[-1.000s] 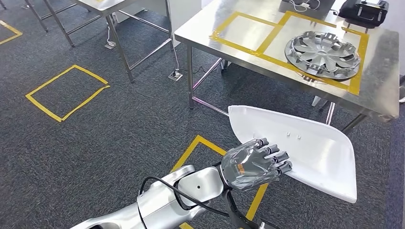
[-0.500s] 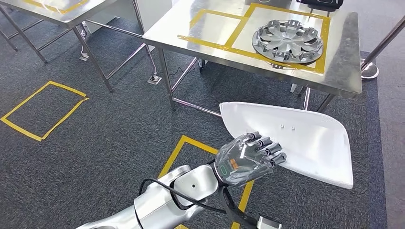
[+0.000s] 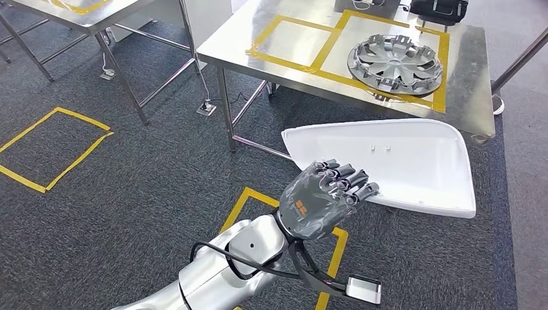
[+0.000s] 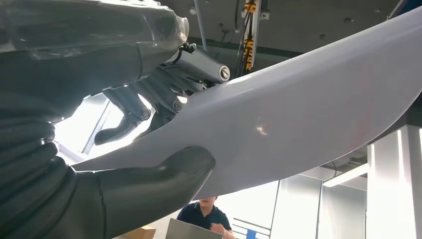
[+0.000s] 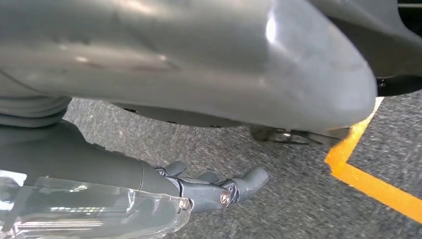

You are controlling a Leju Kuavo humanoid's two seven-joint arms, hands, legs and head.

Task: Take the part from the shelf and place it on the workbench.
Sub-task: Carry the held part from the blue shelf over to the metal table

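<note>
Spreading across the upper right of the head view: shiny stainless-steel workbench [image 3: 271,61] with yellow tape rectangles on its top. Standing on dark grey speckled carpet [image 3: 129,187] marked with yellow tape squares. Resting inside the right-hand taped rectangle: silver spoked wheel cover [image 3: 395,63]; left-hand rectangle bare.

Held in the air just short of the bench's near edge, above the carpet: large white moulded plastic panel [image 3: 400,171], shallow and shell-like, hollow side up. Long axis roughly level, running left to right across the head view, about parallel with the bench's near edge. Narrower pointed end pointing to the robot's left; broader, rounder end to the right, its far corner close to or overlapping the bench edge, contact not determinable.

Gripping the panel's near long edge: grey left hand [image 3: 323,203], fingers curled over the rim on top, thick thumb pressed against the underside, as plain in the left wrist view [image 4: 164,169]. Hanging low over the carpet in its own wrist view: right hand [image 5: 199,191], fingers lying close together and extended with nothing between them; open.

Judging progress: pick-up from the shelf evidently done, carry nearly finished. Remaining: lifting over the bench edge, setting down on the steel top, probably in the free taped rectangle, then letting go.
</note>
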